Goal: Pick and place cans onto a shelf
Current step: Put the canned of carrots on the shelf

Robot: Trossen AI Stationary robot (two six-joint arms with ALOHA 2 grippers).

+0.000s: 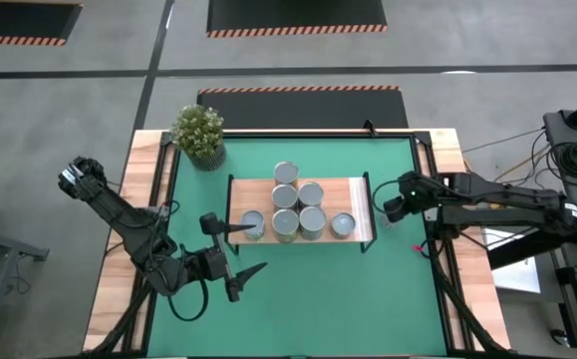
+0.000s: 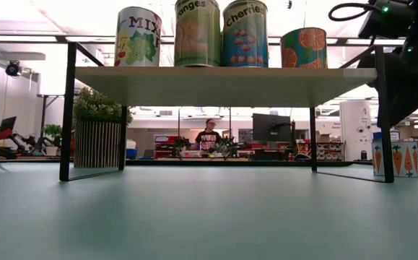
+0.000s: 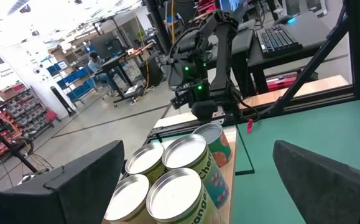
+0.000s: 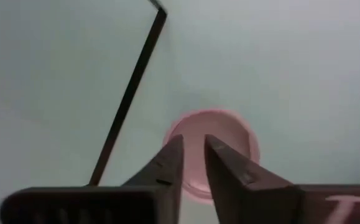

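Overhead, the left gripper [image 1: 236,249] hangs with fingers spread wide, holding nothing, just beside the shelf's [image 1: 353,187] left end. 7 cans [image 1: 298,209] stand on the shelf. The right gripper [image 4: 192,163] hovers past the shelf's right end, fingers nearly together, empty, above a can on the green mat [image 1: 318,299].

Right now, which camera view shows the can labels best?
The low view: the cans stand on the shelf side-on, printed labels facing the camera. The high view shows only silvery tops; the left wrist view shows lids and slivers of label; the right wrist view shows only the round end of a can.
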